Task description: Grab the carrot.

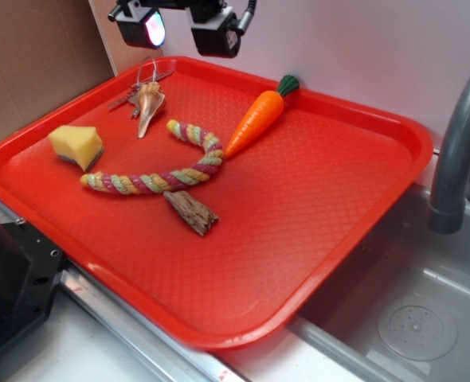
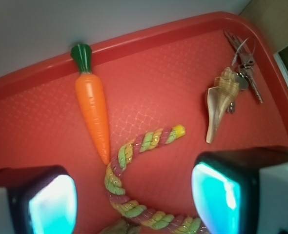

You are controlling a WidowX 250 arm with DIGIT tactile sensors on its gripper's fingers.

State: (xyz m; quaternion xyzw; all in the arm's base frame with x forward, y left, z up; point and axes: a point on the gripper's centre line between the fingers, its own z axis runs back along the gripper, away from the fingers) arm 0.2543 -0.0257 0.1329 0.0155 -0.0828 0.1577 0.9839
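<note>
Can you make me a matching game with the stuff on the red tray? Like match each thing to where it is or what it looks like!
Things:
1. carrot
2. rope
3. seashell
4. sponge

Clues:
A. yellow block near the tray's left edge
B. striped pink, green and yellow, curved like a hook
C. orange, with its green top against the tray's back rim
D. tan and pointy, lying next to some keys

Pairs: 1-C, 2-B, 3-D, 4-A
</note>
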